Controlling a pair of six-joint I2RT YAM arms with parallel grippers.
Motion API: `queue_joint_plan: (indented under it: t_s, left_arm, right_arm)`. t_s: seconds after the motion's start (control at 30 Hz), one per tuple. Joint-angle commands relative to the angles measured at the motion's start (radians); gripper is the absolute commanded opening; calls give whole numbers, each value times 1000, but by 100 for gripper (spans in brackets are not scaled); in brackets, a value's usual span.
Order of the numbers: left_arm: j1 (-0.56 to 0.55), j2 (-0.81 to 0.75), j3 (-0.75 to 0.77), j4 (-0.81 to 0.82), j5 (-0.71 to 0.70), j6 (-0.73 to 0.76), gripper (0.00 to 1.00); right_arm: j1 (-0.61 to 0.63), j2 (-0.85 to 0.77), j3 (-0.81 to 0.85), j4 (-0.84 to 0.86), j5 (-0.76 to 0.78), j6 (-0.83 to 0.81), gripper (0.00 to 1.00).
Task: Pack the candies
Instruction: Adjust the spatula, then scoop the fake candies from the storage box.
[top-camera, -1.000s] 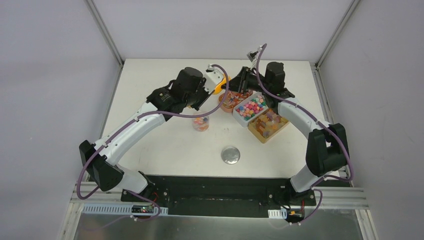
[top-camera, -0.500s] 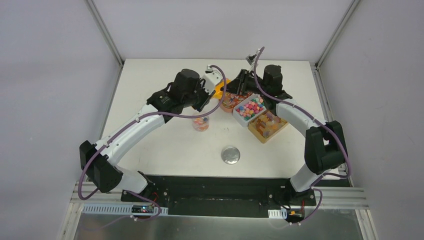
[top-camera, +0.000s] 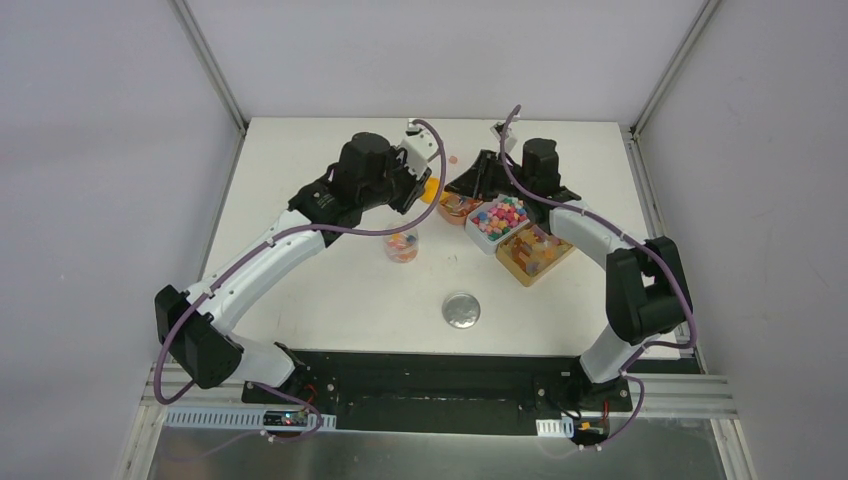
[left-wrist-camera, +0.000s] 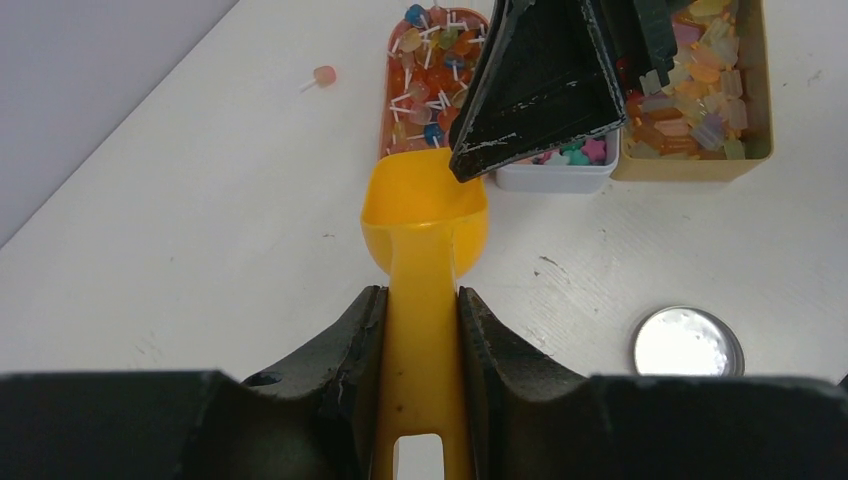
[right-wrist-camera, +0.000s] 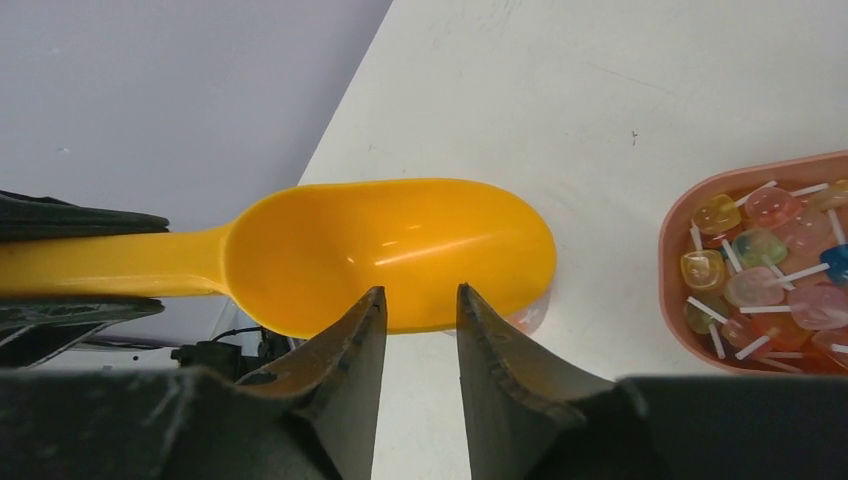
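Note:
The candies fill three containers: a pink oval tray of lollipop sweets, a white box of small mixed-colour pieces, and an amber box of gummy chunks. Some candies lie in a small clear jar. My left gripper is shut on the handle of the orange scoop, whose bowl is empty. My right gripper is open, its tips right at the scoop's rim with nothing between them. From above it hovers over the pink tray's back end.
A round silver lid lies at the front middle of the table. One stray lollipop sweet sits on the table behind the pink tray. White walls enclose the table on the left, back and right.
My right gripper has moved down toward the scoop and its jaws have widened a little. The left gripper has tilted the scoop, its bowl now slightly further front and left.

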Motion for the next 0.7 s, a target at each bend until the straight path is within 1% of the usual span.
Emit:
queue_joint_plan:
  t_s: [0.0, 0.07, 0.13, 0.27, 0.37, 0.4, 0.43, 0.47, 0.57, 0.67]
  left_arm:
    - [21, 8, 3, 122, -10, 44, 0]
    - [29, 25, 11, 124, -12, 63, 0]
    - [40, 50, 23, 122, -8, 75, 0]
    - [59, 99, 47, 123, 29, 104, 0]
    - [74, 139, 73, 122, 90, 137, 0]
    - [80, 149, 78, 123, 112, 148, 0]
    - [84, 160, 82, 124, 139, 162, 0]
    - [89, 171, 87, 126, 169, 176, 0]
    - [100, 207, 99, 129, 229, 207, 0]
    - [108, 249, 107, 127, 252, 238, 0]
  right_arm:
    - [-23, -18, 55, -72, 54, -99, 37]
    - [-48, -34, 84, -145, 139, -162, 45]
    - [-90, -40, 100, -162, 174, -181, 54]
    - [-179, -16, 132, -166, 178, -180, 74]
    - [-222, 16, 157, -166, 179, -201, 86]
    - [-234, 28, 171, -167, 179, -215, 93]
    - [-247, 44, 182, -168, 182, -230, 97]
    - [-259, 59, 192, -168, 188, -243, 99]
    - [-293, 119, 240, -175, 172, -260, 100]
    - [-313, 183, 290, -200, 150, -281, 100]
